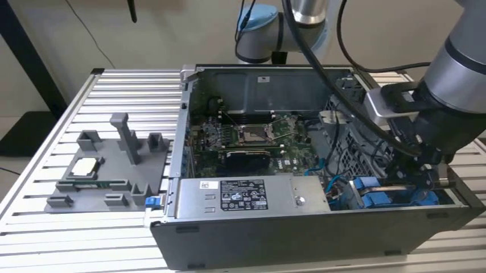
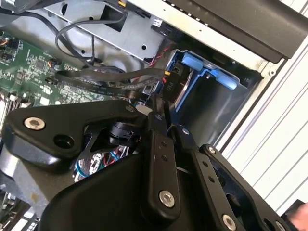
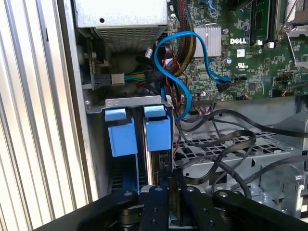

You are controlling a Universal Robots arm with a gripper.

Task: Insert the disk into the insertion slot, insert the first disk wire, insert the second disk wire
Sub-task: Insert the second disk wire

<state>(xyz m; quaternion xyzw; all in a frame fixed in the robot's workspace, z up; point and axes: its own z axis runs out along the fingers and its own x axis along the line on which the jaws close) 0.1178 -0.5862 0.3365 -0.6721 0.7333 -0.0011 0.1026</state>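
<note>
The disk [image 3: 159, 166] stands on edge in the insertion slot [image 3: 132, 102], its blue carrier tab [image 3: 158, 131] beside a second blue tab [image 3: 120, 137]. My gripper [image 3: 169, 186] is shut on a disk wire's plug, one finger on each side. In the second wrist view the gripper [image 2: 161, 113] pinches the same plug, with the blue carrier frame [image 2: 204, 70] beyond it. In the exterior view the gripper [image 1: 421, 170] reaches down into the case's corner at that view's right, over the blue bay [image 1: 379, 196]. A blue cable [image 3: 185, 91] loops beside the bay, and black cables [image 3: 226, 144] lie over the perforated cage.
The open computer case [image 1: 304, 239] lies on a slatted metal table [image 1: 122, 91]. A grey labelled power-supply box [image 1: 243, 196] sits along its front wall, with the motherboard [image 1: 251, 136] behind. A grey parts fixture [image 1: 106, 170] stands at the exterior view's left.
</note>
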